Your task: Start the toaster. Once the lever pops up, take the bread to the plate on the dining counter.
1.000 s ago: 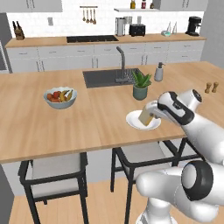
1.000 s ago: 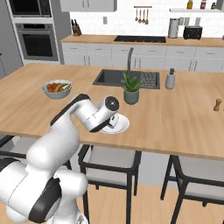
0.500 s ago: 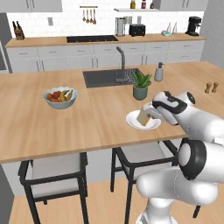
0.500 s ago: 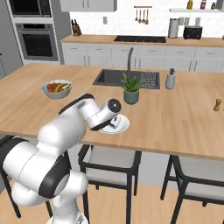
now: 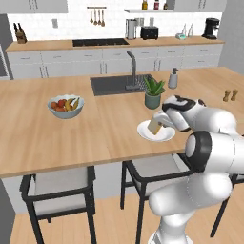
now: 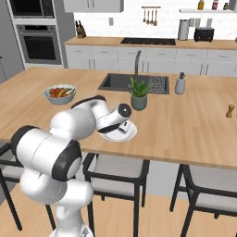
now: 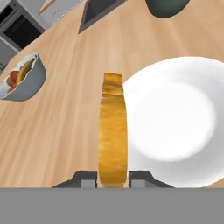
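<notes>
**Hand view: bread slice held on edge over white plate**

Seen from the hand camera: bread (image 7: pixel 113 131) standing on its crust edge, clamped between the two dark fingers (image 7: pixel 86 179), over the left rim of the round white plate (image 7: pixel 175 127). Fingers pressed to both faces of the slice, so grasping the bread. Fruit bowl (image 7: pixel 19 79) off to the left on the light-wood worktop (image 7: pixel 65 65); base of a dark plant pot (image 7: pixel 166 6) at the top edge.

From the left base camera: gripper (image 5: pixel 163 122) reaching in from the right, bread (image 5: pixel 154 126) tilted above the plate (image 5: pixel 145 131), near the front edge of the dining worktop (image 5: pixel 105 124). Potted plant (image 5: pixel 153 93) just behind the plate; inset dark sink (image 5: pixel 114 84) and tall faucet (image 5: pixel 132 66) further back. Fruit bowl (image 5: pixel 66 106) well apart to the left. Black toaster (image 5: pixel 149 33) on the far wall worktop, coffee machine (image 5: pixel 210 28) at its right end.

From the right base camera: white arm folded over the plate (image 6: pixel 130 134), hiding the slice; cannot tell from here whether bread touches the plate. Toaster (image 6: pixel 203 34) on the back worktop.
</notes>
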### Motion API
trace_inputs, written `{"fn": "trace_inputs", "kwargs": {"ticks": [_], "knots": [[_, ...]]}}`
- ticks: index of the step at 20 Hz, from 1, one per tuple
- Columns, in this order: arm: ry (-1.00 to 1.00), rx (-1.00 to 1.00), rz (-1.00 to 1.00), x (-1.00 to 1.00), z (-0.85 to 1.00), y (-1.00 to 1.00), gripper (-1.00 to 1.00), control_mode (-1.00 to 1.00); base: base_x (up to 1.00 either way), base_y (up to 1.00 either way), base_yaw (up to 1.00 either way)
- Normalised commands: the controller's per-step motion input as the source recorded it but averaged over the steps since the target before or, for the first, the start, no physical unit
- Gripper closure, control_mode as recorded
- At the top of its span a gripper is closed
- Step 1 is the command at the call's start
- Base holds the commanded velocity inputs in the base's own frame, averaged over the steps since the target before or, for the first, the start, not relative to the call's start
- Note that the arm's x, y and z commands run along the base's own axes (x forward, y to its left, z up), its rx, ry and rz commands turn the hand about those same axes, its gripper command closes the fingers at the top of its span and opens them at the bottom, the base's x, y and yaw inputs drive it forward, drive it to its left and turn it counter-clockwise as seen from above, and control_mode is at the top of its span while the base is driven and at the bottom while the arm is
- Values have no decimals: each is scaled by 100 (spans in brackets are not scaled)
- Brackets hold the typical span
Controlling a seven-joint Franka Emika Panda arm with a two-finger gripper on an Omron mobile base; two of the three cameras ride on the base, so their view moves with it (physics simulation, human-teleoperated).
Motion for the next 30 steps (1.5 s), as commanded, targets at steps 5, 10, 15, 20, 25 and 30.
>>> {"fn": "trace_inputs", "kwargs": {"ticks": [5,10,15,20,25,30], "knots": [[0,0,0,25,-17,-7,100,-100,0,0,0],[0,0,0,21,-27,-4,100,-100,0,0,0],[0,0,0,20,-26,-2,100,-100,0,0,0],[0,0,0,31,-6,0,100,-100,0,0,0],[0,0,0,37,-8,0,100,-100,0,0,0],[0,0,0,25,-20,-1,100,-100,0,0,0]]}}
